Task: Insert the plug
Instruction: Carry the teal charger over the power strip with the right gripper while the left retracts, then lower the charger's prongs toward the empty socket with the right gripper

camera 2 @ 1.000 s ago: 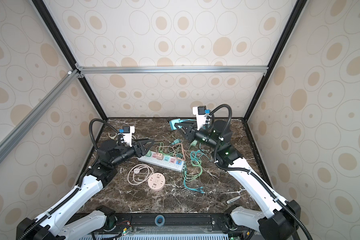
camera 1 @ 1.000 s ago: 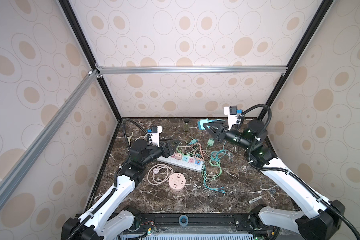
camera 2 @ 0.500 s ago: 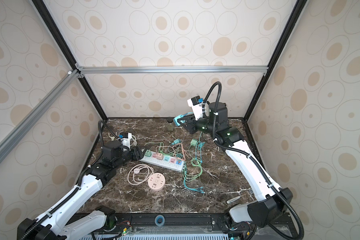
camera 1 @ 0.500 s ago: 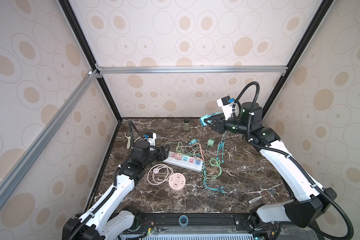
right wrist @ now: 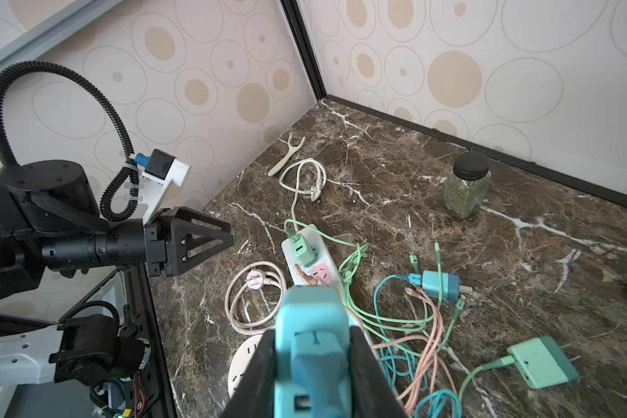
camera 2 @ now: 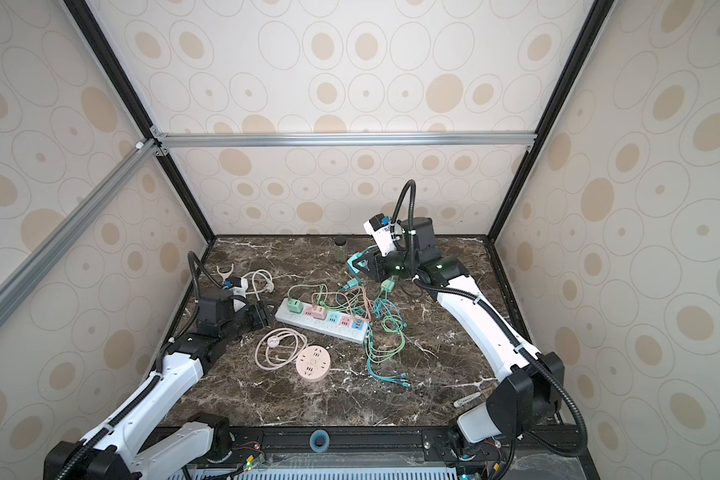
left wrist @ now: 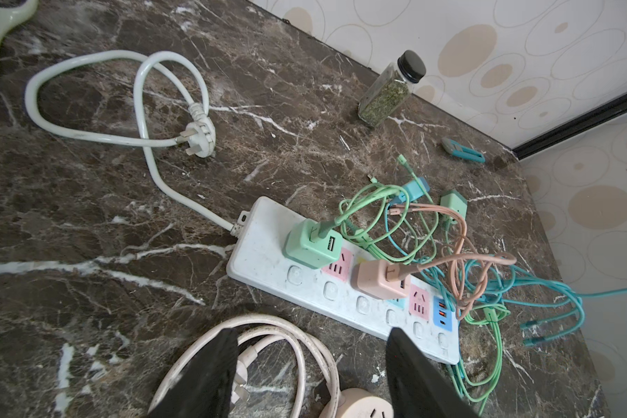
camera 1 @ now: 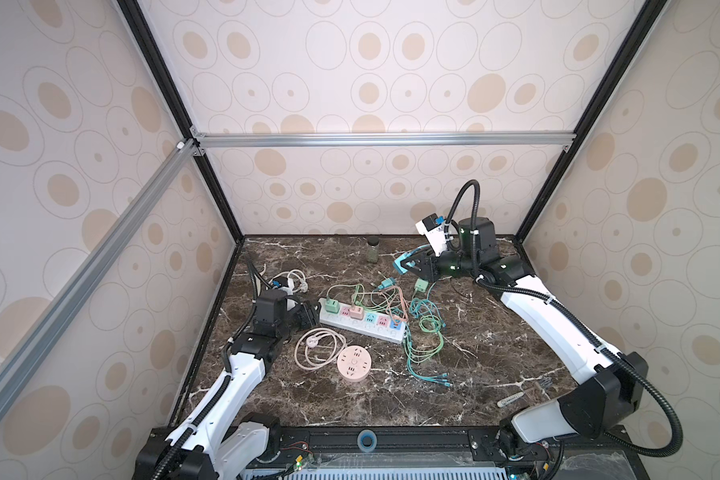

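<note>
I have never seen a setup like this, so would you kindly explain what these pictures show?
Two white robot arms stand at a dark marble table. Two pictures look down from overhead; two come from wrist cameras. On the table lie a white power strip with a green adapter and a pink adapter plugged in, tangled cables, a round pink socket and a glass spice jar. The right gripper is shut on a teal plug adapter, raised above the table. The left gripper is open and empty, near the strip's end.
</note>
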`<act>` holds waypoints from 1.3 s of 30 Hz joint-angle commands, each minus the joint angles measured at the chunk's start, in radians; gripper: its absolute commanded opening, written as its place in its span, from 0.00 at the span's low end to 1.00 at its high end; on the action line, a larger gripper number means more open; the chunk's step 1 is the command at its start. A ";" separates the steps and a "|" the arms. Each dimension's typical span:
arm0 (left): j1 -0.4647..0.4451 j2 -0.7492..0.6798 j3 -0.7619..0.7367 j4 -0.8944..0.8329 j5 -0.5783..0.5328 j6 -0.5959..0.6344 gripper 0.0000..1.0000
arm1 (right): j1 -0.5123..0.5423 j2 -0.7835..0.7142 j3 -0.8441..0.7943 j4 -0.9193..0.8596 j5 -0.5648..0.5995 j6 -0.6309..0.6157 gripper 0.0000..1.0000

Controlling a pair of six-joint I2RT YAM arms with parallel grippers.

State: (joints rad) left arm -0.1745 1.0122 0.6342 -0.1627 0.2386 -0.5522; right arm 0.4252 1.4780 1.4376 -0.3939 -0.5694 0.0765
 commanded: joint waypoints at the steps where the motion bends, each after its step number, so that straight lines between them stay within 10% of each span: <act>1: 0.022 0.040 0.005 0.017 0.007 0.024 0.65 | 0.000 -0.001 -0.041 0.043 -0.027 -0.043 0.10; 39: 0.165 0.289 -0.060 0.241 0.109 -0.049 0.58 | 0.173 0.042 -0.225 -0.020 0.031 -0.362 0.09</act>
State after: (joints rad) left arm -0.0177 1.2842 0.5747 0.0360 0.3431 -0.5980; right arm 0.5777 1.4818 1.1763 -0.3611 -0.5785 -0.2062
